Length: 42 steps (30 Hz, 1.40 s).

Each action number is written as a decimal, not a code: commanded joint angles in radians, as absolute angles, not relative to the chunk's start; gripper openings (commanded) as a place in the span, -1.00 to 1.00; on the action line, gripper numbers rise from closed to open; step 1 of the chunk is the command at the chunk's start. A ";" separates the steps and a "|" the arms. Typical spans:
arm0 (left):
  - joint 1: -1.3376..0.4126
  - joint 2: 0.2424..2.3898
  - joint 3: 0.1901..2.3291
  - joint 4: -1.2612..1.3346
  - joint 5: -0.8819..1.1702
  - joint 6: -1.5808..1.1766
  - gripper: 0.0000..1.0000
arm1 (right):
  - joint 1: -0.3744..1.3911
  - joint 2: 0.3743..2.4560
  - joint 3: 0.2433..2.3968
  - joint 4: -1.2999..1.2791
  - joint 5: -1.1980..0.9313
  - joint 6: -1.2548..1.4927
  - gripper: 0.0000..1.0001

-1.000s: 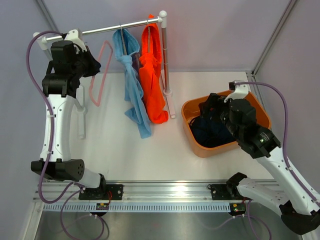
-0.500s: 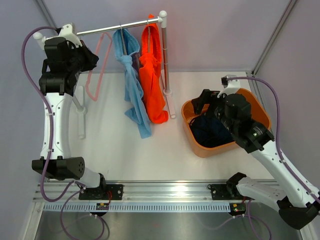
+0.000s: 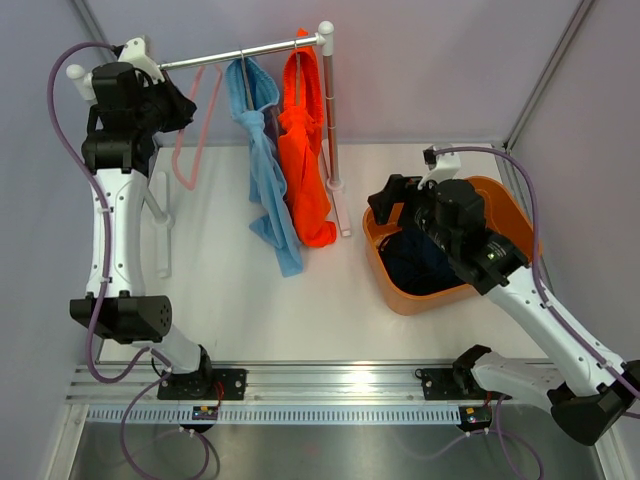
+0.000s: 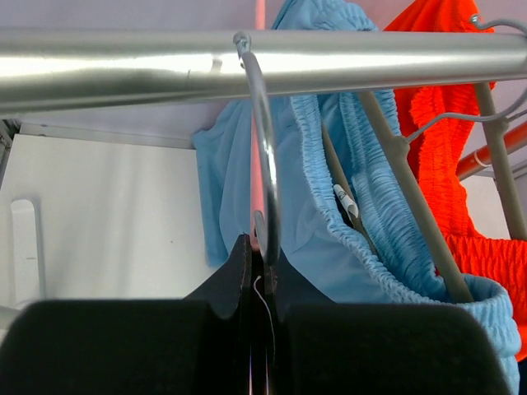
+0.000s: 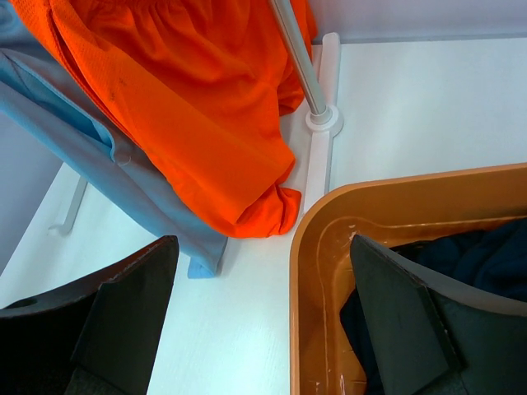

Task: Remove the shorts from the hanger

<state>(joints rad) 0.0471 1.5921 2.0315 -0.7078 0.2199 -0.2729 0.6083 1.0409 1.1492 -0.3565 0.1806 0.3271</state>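
Note:
The light blue shorts (image 3: 263, 160) and the orange shorts (image 3: 306, 150) hang on hangers from the metal rail (image 3: 240, 52). The dark navy shorts (image 3: 420, 262) lie in the orange bin (image 3: 385, 272). My left gripper (image 3: 176, 104) is shut on the neck of an empty pink hanger (image 3: 192, 140), whose metal hook (image 4: 265, 140) sits over the rail (image 4: 123, 70). The blue shorts (image 4: 329, 230) hang just right of it. My right gripper (image 5: 263, 313) is open and empty above the bin's left rim (image 5: 321, 230), near the orange shorts' hem (image 5: 247, 206).
The rack's right post (image 3: 330, 110) and its white foot (image 3: 343, 210) stand between the hanging shorts and the bin. The rack's left foot (image 3: 162, 235) lies under my left arm. Grey walls close in the table at the back and sides.
My left gripper has raised the pink hanger up and back to the rail. My right gripper has moved left, from over the navy shorts to the bin's left rim.

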 commanded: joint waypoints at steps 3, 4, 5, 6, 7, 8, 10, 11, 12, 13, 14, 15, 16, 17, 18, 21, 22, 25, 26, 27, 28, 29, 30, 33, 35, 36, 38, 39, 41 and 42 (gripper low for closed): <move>0.057 1.615 2.104 -0.664 0.204 -0.278 -1.00 | 0.604 1.078 1.149 -0.265 0.087 0.331 0.89; 0.058 1.624 2.112 -0.670 0.196 -0.276 -1.00 | 0.606 1.084 1.147 -0.264 0.084 0.333 0.89; 0.058 1.629 2.118 -0.679 0.190 -0.276 -1.00 | 0.606 1.091 1.149 -0.265 0.084 0.333 0.89; 0.063 1.634 2.121 -0.681 0.183 -0.275 -1.00 | 0.604 1.098 1.149 -0.268 0.084 0.331 0.89; 0.066 1.638 2.120 -0.678 0.175 -0.276 -1.00 | 0.606 1.103 1.147 -0.268 0.086 0.330 0.89; 0.067 1.638 2.115 -0.673 0.170 -0.278 -1.00 | 0.606 1.104 1.143 -0.268 0.087 0.330 0.88; 0.069 1.641 2.109 -0.667 0.152 -0.276 -1.00 | 0.606 1.104 1.138 -0.264 0.084 0.333 0.89; 0.069 1.643 2.109 -0.664 0.143 -0.276 -1.00 | 0.606 1.104 1.135 -0.264 0.083 0.334 0.88; 0.069 1.644 2.109 -0.663 0.123 -0.275 -1.00 | 0.606 1.109 1.135 -0.261 0.081 0.334 0.89; 0.071 1.649 2.118 -0.669 0.112 -0.273 -1.00 | 0.606 1.112 1.137 -0.261 0.080 0.334 0.88; 0.071 1.658 2.123 -0.672 0.101 -0.275 -1.00 | 0.606 1.114 1.140 -0.264 0.077 0.334 0.88; 0.072 1.661 2.126 -0.675 0.092 -0.275 -1.00 | 0.606 1.117 1.140 -0.262 0.075 0.334 0.88; 0.074 1.663 2.128 -0.678 0.080 -0.275 -1.00 | 0.606 1.120 1.138 -0.261 0.074 0.334 0.88; 0.074 1.667 2.126 -0.678 0.075 -0.276 -1.00 | 0.606 1.121 1.140 -0.262 0.074 0.334 0.88; 0.078 1.667 2.125 -0.681 0.054 -0.282 -1.00 | 0.606 1.126 1.140 -0.264 0.074 0.334 0.88; 0.081 1.669 2.125 -0.680 0.034 -0.288 -1.00 | 0.606 1.132 1.140 -0.261 0.072 0.334 0.89; 0.081 1.670 2.126 -0.681 0.023 -0.291 -1.00 | 0.606 1.134 1.140 -0.261 0.071 0.336 0.88; 0.083 1.667 2.131 -0.693 0.005 -0.305 -1.00 | 0.606 1.144 1.141 -0.261 0.064 0.337 0.88; 0.081 1.669 2.129 -0.696 -0.023 -0.307 -1.00 | 0.606 1.144 1.143 -0.259 0.064 0.337 0.88; 0.081 1.666 2.131 -0.703 -0.035 -0.316 -1.00 | 0.606 1.146 1.143 -0.261 0.064 0.337 0.88; 0.083 1.661 2.128 -0.715 -0.046 -0.321 -0.98 | 0.606 1.147 1.143 -0.261 0.063 0.337 0.87; 0.081 1.657 2.125 -0.719 -0.055 -0.324 -0.92 | 0.606 1.147 1.144 -0.262 0.061 0.337 0.87; 0.083 1.652 2.117 -0.724 -0.076 -0.327 -0.91 | 0.607 1.147 1.143 -0.262 0.061 0.337 0.88; 0.083 1.619 2.083 -0.735 -0.122 -0.327 -0.85 | 0.607 1.144 1.143 -0.264 0.060 0.337 0.88; 0.083 1.609 2.069 -0.732 -0.126 -0.315 -0.81 | 0.607 1.144 1.141 -0.262 0.055 0.341 0.88; 0.081 1.606 2.066 -0.732 -0.126 -0.311 -0.81 | 0.607 1.146 1.141 -0.259 0.052 0.341 0.87; 0.081 1.605 2.065 -0.742 -0.129 -0.308 -0.80 | 0.606 1.146 1.143 -0.261 0.040 0.344 0.88; 0.081 1.603 2.062 -0.741 -0.127 -0.307 -0.78 | 0.607 1.146 1.143 -0.259 0.037 0.345 0.88; 0.081 1.594 2.048 -0.742 -0.126 -0.308 -0.75 | 0.606 1.146 1.143 -0.259 0.032 0.347 0.87; 0.081 1.591 2.043 -0.742 -0.127 -0.310 -0.70 | 0.607 1.144 1.143 -0.261 0.031 0.348 0.87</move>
<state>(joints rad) 0.0750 1.6424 2.0605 -0.7559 -0.0986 -0.3107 0.6083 1.1469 1.1339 -0.2989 0.0582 0.3386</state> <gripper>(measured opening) 0.133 0.938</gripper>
